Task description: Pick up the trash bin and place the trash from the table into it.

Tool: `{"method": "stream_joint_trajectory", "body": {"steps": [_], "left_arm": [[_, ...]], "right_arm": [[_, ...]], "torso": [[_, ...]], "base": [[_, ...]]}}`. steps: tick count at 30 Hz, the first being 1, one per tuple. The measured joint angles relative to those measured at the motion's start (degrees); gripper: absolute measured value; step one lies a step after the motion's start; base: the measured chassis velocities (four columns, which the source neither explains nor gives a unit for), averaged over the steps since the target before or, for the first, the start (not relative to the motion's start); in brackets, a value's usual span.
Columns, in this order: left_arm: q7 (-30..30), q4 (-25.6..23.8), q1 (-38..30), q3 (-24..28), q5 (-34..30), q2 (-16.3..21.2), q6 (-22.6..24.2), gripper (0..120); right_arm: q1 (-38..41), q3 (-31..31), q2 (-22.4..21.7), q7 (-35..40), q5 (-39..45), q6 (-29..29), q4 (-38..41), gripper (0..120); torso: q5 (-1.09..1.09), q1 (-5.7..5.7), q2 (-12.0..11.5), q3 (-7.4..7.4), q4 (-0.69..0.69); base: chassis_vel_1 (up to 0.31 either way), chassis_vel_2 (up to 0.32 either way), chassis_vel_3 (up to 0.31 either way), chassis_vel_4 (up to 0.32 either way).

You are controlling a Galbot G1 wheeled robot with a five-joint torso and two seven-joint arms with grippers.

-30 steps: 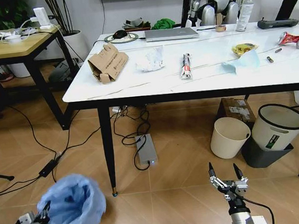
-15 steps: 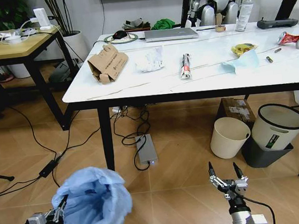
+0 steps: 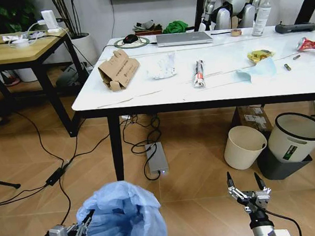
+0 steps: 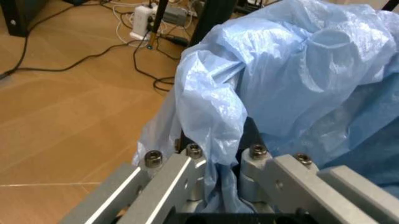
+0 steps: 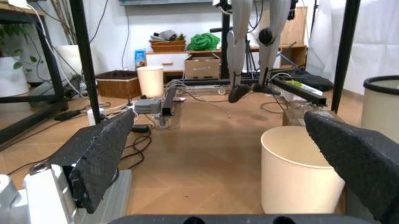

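While left claw [image 3: 84,225] grips trash bin [image 3: 123,222], right claw [image 3: 246,186] points up, spread.

Trash bin [image 3: 123,222]: lower body cut off by the head view's bottom edge at 6 o'clock; its shell hidden under the blue bag.
Left claw [image 4: 215,161]: fingertips buried in bag folds.
Red can [image 3: 313,46]: clipped by the edge at 3 o'clock.
Small dark item [image 3: 287,67] on the table [image 3: 144,91]: too small to identify.
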Motion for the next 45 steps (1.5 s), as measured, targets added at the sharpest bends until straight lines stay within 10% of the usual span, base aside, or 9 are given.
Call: {"method": "stream_joint_trajectory", "body": {"steps": [45], "left_arm": [[1.47, 2.77, -4.16, -0.07, 1.22, -0.52, -3.54, 2]], "right_arm": [[-0.4, 0.54, 0.0, 0.13, -0.99, 0.29, -0.24, 100]], "torso": [[0.0, 2.97, 8.53, 5.52, 0.01]], "base": [[0.0, 0.0, 0.0, 0.0]]}}
